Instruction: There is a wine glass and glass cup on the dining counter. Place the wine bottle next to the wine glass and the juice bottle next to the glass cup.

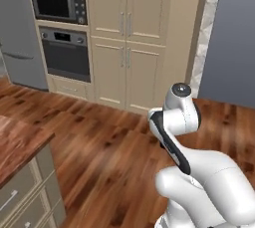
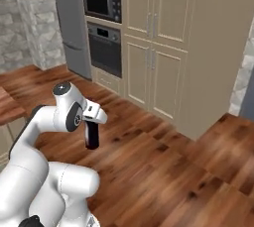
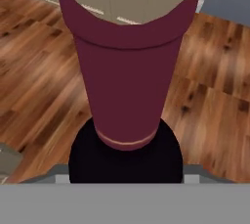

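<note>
My gripper (image 2: 91,124) is shut on the wine bottle (image 2: 92,137), a slim dark bottle that hangs upright from the hand above the wooden floor. In the hand view the wine bottle (image 3: 126,86) is very close, its dark red neck rising from the black body. A corner of the dining counter (image 1: 17,145), with a reddish-brown wood top and beige drawers, juts in at the lower left of the left base view. Its edge is also at the left of the right base view as the dining counter (image 2: 7,108). The wine glass, the glass cup and the juice bottle are out of view.
Tall beige cabinets (image 1: 127,38) stand ahead, with a built-in microwave (image 1: 59,1) and an oven (image 1: 66,53) to their left. A grey fridge (image 1: 17,33) stands further left. Open wood floor (image 2: 163,171) lies between me and the cabinets.
</note>
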{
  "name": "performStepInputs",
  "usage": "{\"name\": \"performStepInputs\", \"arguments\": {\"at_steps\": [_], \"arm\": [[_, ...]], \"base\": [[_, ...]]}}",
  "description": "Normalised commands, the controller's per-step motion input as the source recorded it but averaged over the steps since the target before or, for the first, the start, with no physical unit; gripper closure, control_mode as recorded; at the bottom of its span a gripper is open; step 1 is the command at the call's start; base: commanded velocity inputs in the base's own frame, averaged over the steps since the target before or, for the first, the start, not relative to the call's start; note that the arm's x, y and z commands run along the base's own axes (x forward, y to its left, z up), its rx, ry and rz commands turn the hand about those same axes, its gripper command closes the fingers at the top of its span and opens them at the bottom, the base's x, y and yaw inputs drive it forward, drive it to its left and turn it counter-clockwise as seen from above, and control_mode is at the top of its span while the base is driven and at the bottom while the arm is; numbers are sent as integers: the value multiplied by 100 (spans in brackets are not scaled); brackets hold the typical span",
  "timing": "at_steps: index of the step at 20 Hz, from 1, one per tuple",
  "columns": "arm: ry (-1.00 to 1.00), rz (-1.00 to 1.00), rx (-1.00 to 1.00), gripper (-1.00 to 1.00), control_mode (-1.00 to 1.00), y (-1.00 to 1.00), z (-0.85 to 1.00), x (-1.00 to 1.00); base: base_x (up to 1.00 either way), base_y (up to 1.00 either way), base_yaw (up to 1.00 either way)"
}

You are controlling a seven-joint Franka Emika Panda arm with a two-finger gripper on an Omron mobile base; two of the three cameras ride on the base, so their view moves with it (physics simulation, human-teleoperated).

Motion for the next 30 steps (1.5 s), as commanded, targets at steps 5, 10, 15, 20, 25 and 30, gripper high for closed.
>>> {"name": "performStepInputs", "arguments": {"at_steps": [5,10,15,20,25,30], "arm": [[0,0,0,100,100,0,0,0],[0,0,0,100,100,0,0,0],[0,0,0,100,100,0,0,0],[0,0,0,100,100,0,0,0],[0,0,0,100,100,0,0,0],[0,0,0,100,100,0,0,0]], "base": [[89,6,27],[84,2,34],[79,0,41],[80,0,40],[81,0,37],[81,0,36]]}}
